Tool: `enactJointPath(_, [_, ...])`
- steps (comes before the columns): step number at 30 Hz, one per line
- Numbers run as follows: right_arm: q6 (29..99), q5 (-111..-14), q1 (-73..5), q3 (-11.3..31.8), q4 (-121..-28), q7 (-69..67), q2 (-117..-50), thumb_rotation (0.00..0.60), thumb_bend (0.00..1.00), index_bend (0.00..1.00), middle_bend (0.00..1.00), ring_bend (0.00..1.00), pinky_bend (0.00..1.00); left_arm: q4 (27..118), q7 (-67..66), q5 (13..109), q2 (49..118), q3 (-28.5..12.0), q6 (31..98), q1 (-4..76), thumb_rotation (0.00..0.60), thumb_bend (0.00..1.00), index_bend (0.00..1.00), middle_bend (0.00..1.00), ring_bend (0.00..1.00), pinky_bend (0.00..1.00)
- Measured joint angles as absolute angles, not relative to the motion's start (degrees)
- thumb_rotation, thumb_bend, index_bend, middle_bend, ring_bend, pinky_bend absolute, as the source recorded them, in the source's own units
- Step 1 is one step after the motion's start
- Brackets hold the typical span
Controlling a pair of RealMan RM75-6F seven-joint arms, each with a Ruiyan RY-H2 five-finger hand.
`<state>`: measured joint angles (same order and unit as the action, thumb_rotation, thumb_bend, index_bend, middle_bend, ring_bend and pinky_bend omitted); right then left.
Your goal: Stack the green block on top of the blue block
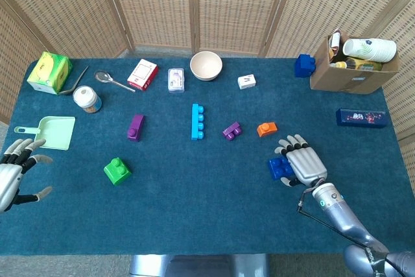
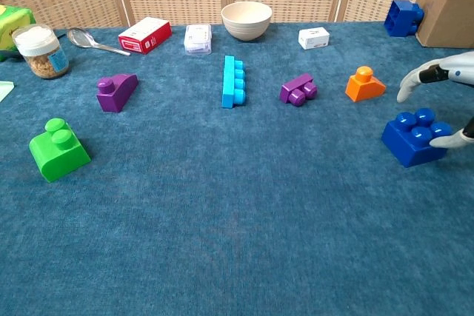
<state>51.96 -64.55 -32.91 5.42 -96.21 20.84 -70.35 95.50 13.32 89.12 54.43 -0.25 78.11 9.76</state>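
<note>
Right hand (image 1: 303, 165) sits at the blue block (image 1: 280, 168) toward the desk's (image 1: 194, 212) near right part, fingers spread over the block's right side. In the chest view one fingertip (image 2: 444, 140) lies against the block's right face while another finger (image 2: 415, 83) arches above and behind it without touching. The block rests flat on the desk, not lifted. I judge the hand is there to steady the block, or to take hold and bring it across; contact is light and I would not call it a grip, so the hand counts as open and empty.

Left hand (image 1: 14, 172) hovers at the desk's left edge, near the front corner, fingers apart and holding nothing, just in front of the pale green dustpan (image 1: 48, 132). That seems a ready pose for the pick.

Green block (image 1: 117, 170) stands studs-up on the near left part of the desk, between the left hand and the desk's middle, near that hand but apart from it. It is well apart from the blue block, which lies across the desk toward the right edge, so the stacking has not begun.
</note>
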Motion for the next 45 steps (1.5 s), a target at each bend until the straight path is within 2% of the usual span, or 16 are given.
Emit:
enactJointPath(33, [48.47,-64.26,-34.94,3.26,-88.92,18.19,-73.34,0.482,0.23,0.24,0.13,0.0,0.0,96.13,12.92,89.22,54.28,0.15,78.68,9.73,0.6,0.26,0.35,0.13,0.07,0.0])
enactJointPath(39, [46.89,-63.4,-35.64,3.26,-87.61,17.47,-74.07,0.497,0.24,0.35,0.13,0.0,0.0,95.97,13.2,89.28,54.18,0.2,79.15,9.48,0.6,0.26,0.35,0.13,0.07,0.0])
enactJointPath(43, [46.02,-62.47,-36.26,3.58,-86.71,16.83,-74.95,0.577,0.23,0.43,0.14,0.0,0.0,95.64,13.52,89.29,54.17,0.23,79.42,9.33,0.6,0.26,0.35,0.13,0.07,0.0])
enactJointPath(45, [45.84,-62.16,-36.55,3.77,-86.43,16.75,-75.36,0.597,0.23,0.45,0.14,0.0,0.0,95.44,13.63,89.25,54.15,0.25,79.57,9.22,0.6,0.26,0.35,0.13,0.07,0.0])
